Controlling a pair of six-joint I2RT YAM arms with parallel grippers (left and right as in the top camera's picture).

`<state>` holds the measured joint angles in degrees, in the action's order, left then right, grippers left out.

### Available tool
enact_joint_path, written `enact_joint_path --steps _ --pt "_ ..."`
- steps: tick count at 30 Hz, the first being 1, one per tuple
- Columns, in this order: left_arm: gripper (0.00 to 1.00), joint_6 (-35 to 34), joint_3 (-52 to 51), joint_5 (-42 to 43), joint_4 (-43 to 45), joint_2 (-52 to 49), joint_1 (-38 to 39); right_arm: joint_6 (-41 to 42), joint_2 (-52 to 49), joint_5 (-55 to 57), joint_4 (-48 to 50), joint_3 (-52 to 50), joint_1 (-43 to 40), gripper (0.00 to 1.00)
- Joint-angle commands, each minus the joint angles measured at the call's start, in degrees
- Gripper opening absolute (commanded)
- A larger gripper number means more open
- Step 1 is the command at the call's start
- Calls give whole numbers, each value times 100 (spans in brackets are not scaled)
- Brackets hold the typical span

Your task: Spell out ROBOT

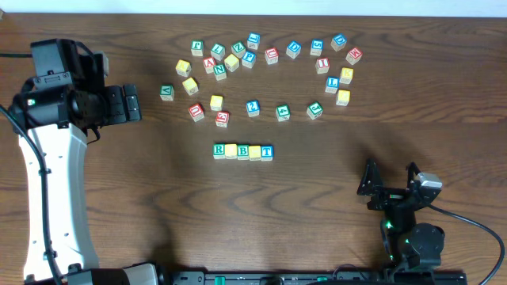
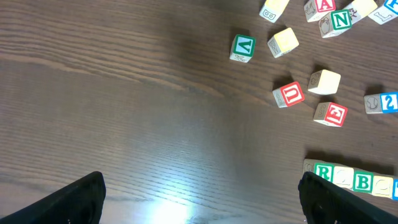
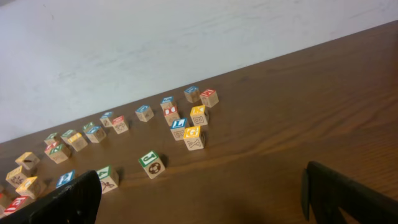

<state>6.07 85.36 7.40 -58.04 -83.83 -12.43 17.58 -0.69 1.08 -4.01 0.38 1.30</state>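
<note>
The block row (image 1: 243,151) lies mid-way across the desk (image 1: 119,190): R, a yellow block, B, a yellow block, T. The left end effector (image 1: 133,104) and right end effector (image 1: 390,172) both gape wide, empty.

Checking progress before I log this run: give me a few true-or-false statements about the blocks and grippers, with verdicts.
1. A row of five blocks lies apart from the scattered blocks. True.
2. The left gripper holds a block. False: it is open and empty.
3. The R block is at one end of the row. True.
4. The right gripper hovers over the row. False: it is off to one side of it.
</note>
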Motion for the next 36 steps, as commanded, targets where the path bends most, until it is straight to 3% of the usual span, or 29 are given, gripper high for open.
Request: enact_joint_path --steps 1,4,8,12,17,26,36 --pt "98 55 7 11 7 133 2 61 37 -13 -22 -7 -46 99" --pt "98 111 -503 -44 63 474 0 61 35 -11 -22 -7 -46 99" --pt "98 310 -1805 -638 1198 1237 -4 61 35 -13 -22 -7 -46 99" --pt "98 310 -2671 -640 1091 1853 -4 61 35 -13 -22 -7 -46 99" --pt "98 334 -3064 -1462 868 2531 -4 61 35 -11 -22 -7 -46 99" --pt "98 332 -3246 -1495 1508 3976 -4 61 37 -13 -22 -7 -46 99" --pt "97 444 -4054 -1502 1539 5174 -4 61 35 -11 -22 -7 -46 99"
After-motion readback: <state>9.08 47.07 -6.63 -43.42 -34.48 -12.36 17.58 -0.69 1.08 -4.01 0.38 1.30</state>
